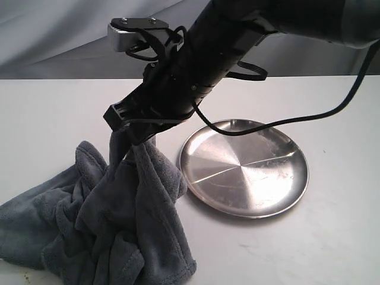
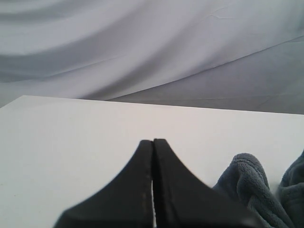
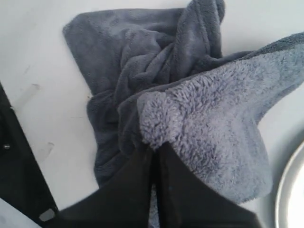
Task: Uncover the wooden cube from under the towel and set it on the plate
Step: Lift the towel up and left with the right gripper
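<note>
The blue-grey towel lies bunched on the white table, left of the steel plate. My right gripper reaches across from the upper right and is shut on a fold of the towel, holding that part up off the table. The right wrist view shows the fluffy towel pinched at the tips of the right gripper. My left gripper is shut with nothing in it, high over bare table, and a towel edge lies beside it. The wooden cube shows in no view.
The plate's rim shows at one edge of the right wrist view. A grey cloth backdrop hangs behind the table. A black cable hangs from the right arm above the plate.
</note>
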You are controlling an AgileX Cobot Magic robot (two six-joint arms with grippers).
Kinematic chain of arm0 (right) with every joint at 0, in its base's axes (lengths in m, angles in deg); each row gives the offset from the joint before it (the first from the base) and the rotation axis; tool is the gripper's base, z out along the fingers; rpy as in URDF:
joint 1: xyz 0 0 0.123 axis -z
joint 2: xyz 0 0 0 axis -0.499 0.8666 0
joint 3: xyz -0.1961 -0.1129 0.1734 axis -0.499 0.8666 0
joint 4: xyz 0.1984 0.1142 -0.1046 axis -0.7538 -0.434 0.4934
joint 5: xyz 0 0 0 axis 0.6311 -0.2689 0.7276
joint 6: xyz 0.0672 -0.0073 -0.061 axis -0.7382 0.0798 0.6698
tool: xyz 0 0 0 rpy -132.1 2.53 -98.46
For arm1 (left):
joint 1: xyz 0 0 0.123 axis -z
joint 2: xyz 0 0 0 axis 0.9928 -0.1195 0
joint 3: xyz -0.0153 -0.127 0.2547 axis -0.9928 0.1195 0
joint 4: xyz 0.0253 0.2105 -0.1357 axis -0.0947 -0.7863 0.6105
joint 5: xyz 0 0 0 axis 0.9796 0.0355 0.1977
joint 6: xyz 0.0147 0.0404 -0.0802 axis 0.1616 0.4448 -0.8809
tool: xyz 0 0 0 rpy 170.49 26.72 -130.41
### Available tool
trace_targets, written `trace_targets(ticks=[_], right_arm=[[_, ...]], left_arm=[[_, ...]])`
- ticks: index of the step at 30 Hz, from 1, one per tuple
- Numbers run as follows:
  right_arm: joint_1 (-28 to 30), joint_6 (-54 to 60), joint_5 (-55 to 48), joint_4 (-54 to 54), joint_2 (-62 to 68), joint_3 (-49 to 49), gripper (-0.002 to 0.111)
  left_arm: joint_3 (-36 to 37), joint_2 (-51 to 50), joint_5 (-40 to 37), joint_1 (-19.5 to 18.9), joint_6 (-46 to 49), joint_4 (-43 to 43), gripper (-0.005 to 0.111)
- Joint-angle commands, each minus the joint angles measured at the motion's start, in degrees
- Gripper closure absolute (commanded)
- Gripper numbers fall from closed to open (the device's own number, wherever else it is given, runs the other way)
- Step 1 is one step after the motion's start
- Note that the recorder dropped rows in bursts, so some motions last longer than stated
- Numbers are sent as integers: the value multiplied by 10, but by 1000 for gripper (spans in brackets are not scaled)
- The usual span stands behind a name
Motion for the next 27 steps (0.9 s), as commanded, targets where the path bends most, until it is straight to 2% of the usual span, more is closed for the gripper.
trace_targets(ticks=[1,11,23,27], right_arm=[[3,49,8,-76,-9,-4,108],[3,74,57,-135,-9,-4,108],[3,99,74,-289,-9,-5,108],[3,102,61,-299,-8,-64,108]], left_arm=[[2,2,2,0,-2,0,107],[2,2,2,0,-2,0,107],[2,2,2,0,-2,0,107],[2,2,2,0,-2,0,107]])
